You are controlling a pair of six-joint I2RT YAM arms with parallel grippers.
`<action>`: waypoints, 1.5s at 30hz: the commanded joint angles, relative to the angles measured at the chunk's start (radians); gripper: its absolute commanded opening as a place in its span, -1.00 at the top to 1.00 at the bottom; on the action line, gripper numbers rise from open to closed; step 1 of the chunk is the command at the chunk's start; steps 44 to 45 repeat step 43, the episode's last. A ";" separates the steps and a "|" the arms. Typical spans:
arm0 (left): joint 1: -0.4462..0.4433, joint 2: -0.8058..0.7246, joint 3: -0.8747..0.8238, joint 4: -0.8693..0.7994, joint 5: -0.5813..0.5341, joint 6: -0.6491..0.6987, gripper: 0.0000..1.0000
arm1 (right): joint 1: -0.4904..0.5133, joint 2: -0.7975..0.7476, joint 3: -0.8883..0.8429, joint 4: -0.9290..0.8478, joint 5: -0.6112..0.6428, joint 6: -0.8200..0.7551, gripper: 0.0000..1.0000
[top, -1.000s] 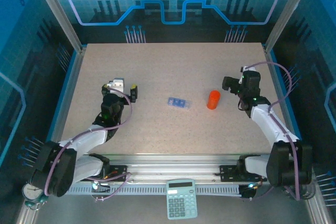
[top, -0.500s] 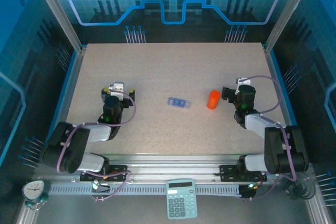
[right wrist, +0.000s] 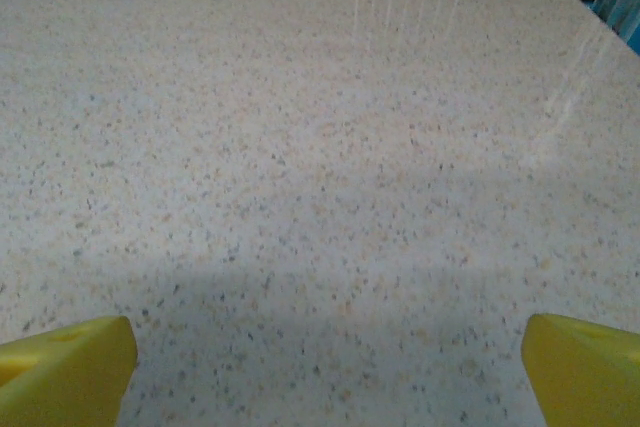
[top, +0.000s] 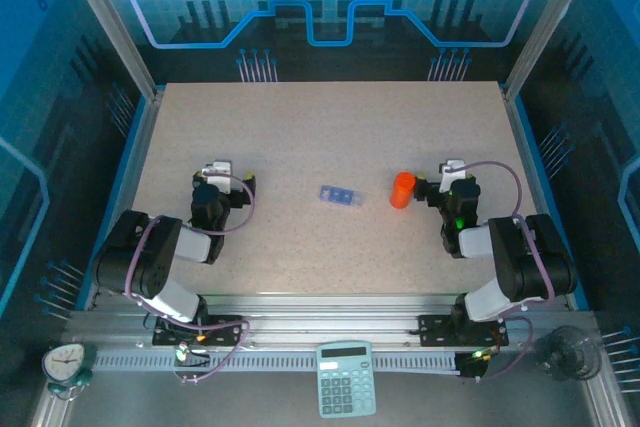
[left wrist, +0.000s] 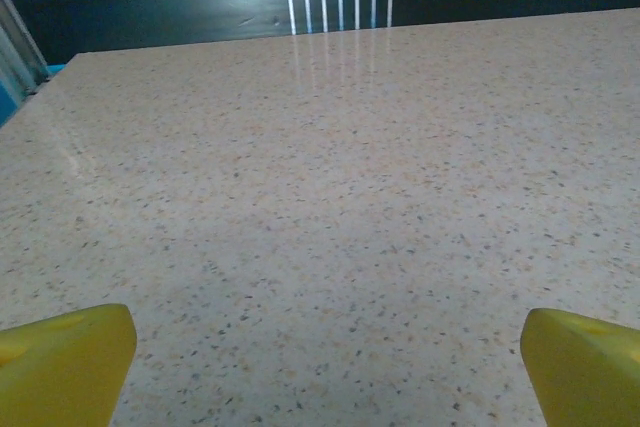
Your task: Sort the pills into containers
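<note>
The containers, a small translucent blue pill box (top: 340,195), lie flat at the table's middle. An orange bottle (top: 402,190) stands upright just right of it. The pills are out of view. My left gripper (top: 222,179) sits low over the table, well left of the box. In the left wrist view the left gripper (left wrist: 327,362) is open, its yellow fingertips (left wrist: 70,359) wide apart over bare table. My right gripper (top: 445,183) rests close to the right of the bottle. The right gripper (right wrist: 327,367) is open too, with only tabletop between its yellow fingertips (right wrist: 65,367).
The speckled table (top: 320,127) is bounded by aluminium posts and blue side rails. A calculator (top: 346,379) and a small clock (top: 62,363) lie on the rail in front of the arm bases. Both arms are folded back near their bases.
Both arms have lowered their grippers toward the table. The right gripper has slid left, ending close beside the orange bottle. Both grippers stayed open.
</note>
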 commanded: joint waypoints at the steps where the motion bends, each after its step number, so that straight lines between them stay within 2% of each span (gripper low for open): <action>1: 0.024 0.001 0.024 -0.013 0.086 -0.023 -0.98 | 0.025 0.006 0.054 -0.011 0.013 -0.026 -0.99; 6: 0.099 -0.011 0.118 -0.209 0.163 -0.096 -0.98 | 0.023 0.005 0.056 -0.017 0.012 -0.022 -0.99; 36: 0.098 -0.009 0.112 -0.193 0.166 -0.089 -0.98 | 0.025 0.006 0.058 -0.018 0.013 -0.028 -0.99; 45: 0.098 -0.009 0.112 -0.194 0.167 -0.090 -0.98 | 0.027 0.008 0.069 -0.037 -0.029 -0.047 -0.99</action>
